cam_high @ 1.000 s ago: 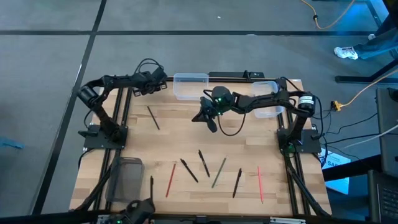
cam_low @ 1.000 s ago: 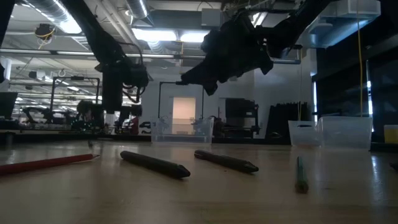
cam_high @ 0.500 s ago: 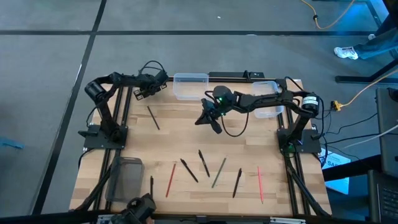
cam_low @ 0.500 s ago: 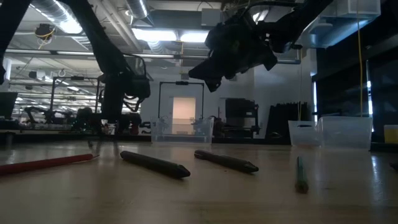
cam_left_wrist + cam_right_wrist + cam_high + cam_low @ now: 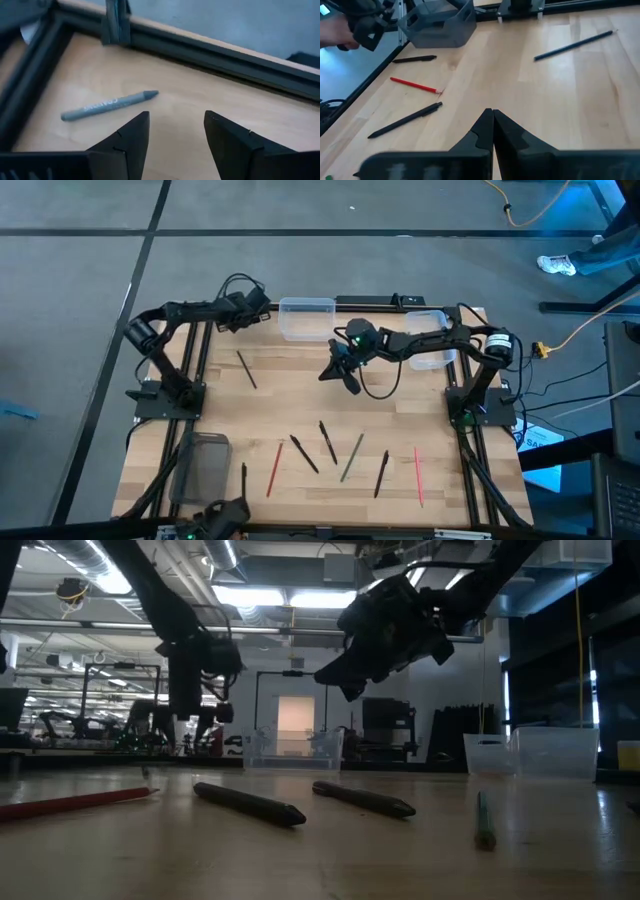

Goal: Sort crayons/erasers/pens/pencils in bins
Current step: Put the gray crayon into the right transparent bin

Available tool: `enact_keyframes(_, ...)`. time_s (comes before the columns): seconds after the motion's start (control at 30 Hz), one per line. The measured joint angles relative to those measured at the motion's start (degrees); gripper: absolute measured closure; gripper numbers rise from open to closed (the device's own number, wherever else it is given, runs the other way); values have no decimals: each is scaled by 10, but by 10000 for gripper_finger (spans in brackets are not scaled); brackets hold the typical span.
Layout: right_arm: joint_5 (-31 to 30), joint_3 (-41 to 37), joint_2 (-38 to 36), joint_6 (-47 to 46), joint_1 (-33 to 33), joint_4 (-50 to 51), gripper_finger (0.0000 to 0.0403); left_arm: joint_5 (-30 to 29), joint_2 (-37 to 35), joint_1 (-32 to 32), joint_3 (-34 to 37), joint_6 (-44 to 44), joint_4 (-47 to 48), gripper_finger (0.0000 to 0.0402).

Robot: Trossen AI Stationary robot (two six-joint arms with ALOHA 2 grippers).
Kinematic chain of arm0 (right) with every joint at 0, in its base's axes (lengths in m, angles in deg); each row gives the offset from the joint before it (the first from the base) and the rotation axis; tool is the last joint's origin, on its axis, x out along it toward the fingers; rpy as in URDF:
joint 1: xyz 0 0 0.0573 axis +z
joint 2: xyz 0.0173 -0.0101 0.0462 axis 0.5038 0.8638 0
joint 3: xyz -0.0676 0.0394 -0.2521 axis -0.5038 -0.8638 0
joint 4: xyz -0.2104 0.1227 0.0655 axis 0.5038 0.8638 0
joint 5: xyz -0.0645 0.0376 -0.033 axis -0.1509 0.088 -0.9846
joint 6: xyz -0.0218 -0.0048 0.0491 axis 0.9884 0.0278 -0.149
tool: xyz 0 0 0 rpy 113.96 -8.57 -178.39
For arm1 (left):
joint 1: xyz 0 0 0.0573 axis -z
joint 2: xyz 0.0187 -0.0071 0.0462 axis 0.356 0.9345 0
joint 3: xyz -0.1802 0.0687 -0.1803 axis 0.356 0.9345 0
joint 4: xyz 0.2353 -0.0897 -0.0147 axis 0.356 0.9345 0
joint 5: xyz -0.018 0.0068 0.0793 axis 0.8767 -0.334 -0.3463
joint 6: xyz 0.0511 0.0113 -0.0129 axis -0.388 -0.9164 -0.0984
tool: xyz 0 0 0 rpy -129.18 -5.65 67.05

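Bins (image 5: pixel 307 318) translucent (contents unclear).

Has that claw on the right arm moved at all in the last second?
Yes. In the high view the right gripper has drifted slightly to the right, still near the table's middle.

Grey crayon (image 5: pixel 109 105), red pencil (image 5: pixel 416 85), smoky grey bin (image 5: pixel 438 23).

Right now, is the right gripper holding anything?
No, in the right wrist view the right gripper has its fingers shut together with nothing between them, above bare table.
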Motion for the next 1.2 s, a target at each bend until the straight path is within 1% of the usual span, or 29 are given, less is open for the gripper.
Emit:
enact_keyframes(0.1, 0, 0, 0, 0, 0, 0, 392, 0, -8, -18, 0, -54, 5, 218)
enact_keyframes(0.13, 0, 0, 0, -1, 0, 0, 392, 7, -7, -28, 0, -54, 16, 218)
enact_keyframes(0.23, 0, 0, 0, -1, 2, 1, 392, 25, -7, -58, 0, -18, 54, 218)
enact_keyframes(0.37, 0, 0, 0, 0, 8, 1, 392, 25, -7, -79, 0, -18, 55, 218)
enact_keyframes(0.43, 0, 0, 0, 0, 9, 1, 392, 23, -7, -83, 0, -16, 49, 218)
enact_keyframes(0.63, 0, 0, 0, 0, 9, 1, 392, -14, -7, -84, 0, 13, 35, 218)
enact_keyframes(0.87, 0, 0, 0, 0, 9, 4, 392, -15, 1, -68, 0, 13, 40, 218)
enact_keyframes(1.0, 0, 0, 0, 0, 9, 8, 392, -13, 1, -43, 0, -34, 39, 218)
enact_keyframes(1.07, 0, 0, 0, 0, 9, 8, 392, 2, -3, -31, 0, -70, 41, 218)
enact_keyframes(1.13, 0, 0, 0, 0, 9, 7, 392, 24, -4, -20, -14, -107, 67, 218)
enact_keyframes(1.2, 0, 0, 0, 0, 9, 3, 392, 39, -4, -10, -43, -139, 118, 218)
